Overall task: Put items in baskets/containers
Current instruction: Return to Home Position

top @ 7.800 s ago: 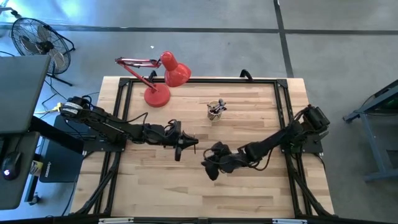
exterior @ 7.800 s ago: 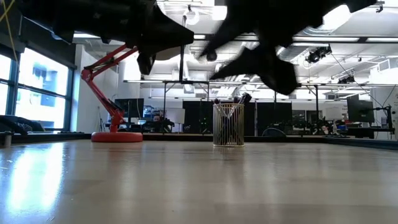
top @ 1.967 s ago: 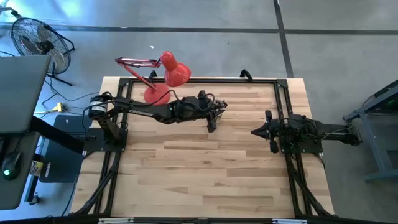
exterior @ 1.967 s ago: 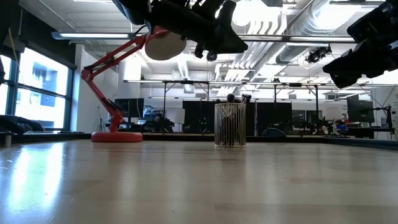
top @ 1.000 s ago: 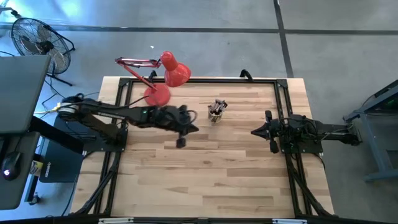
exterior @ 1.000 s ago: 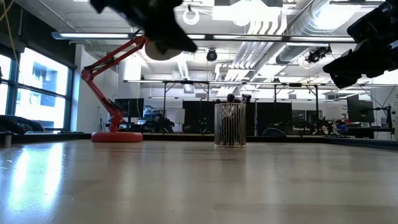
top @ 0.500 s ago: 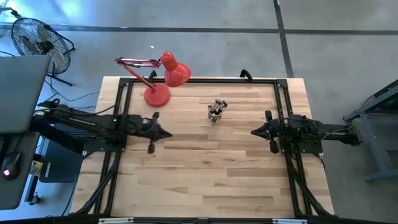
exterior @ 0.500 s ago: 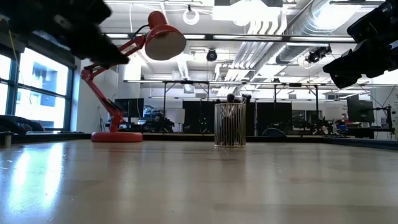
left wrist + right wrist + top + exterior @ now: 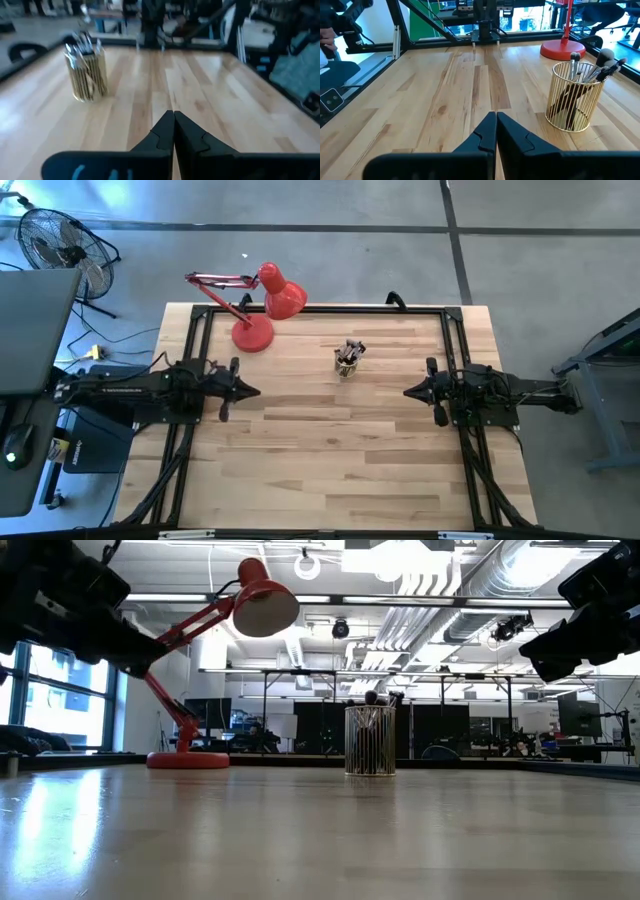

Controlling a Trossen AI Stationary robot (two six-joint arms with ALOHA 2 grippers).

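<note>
A small gold wire cup point(image 9: 346, 360) stands upright on its base at the table's far middle, with several dark brushes point(image 9: 594, 64) sticking up out of it, tufts up. In the low view the cup point(image 9: 370, 740) is at mid picture. My left gripper point(image 9: 256, 391) hovers over the table's left part, shut and holding nothing, pointing toward the right edge. My right gripper point(image 9: 406, 392) hovers over the right part, shut and holding nothing, pointing toward the left edge. Each wrist view shows shut fingertips point(image 9: 173, 118) point(image 9: 496, 118) over bare wood, with the cup point(image 9: 87, 72) point(image 9: 574, 97) off to one side.
A red desk lamp point(image 9: 270, 298) stands with its round base point(image 9: 252, 335) at the far left of the table, its head raised. Black frame rails point(image 9: 200, 330) run along the table's left, right and far sides. Bare wood point(image 9: 330, 450) lies between and in front of the grippers.
My left gripper has drawn back from beside the cup toward the table's left edge and now hovers there, pointing right. The cup has shifted slightly, and a brush my left gripper held earlier is now in it. My right arm has drawn back toward the table's right edge and shut its gripper.
</note>
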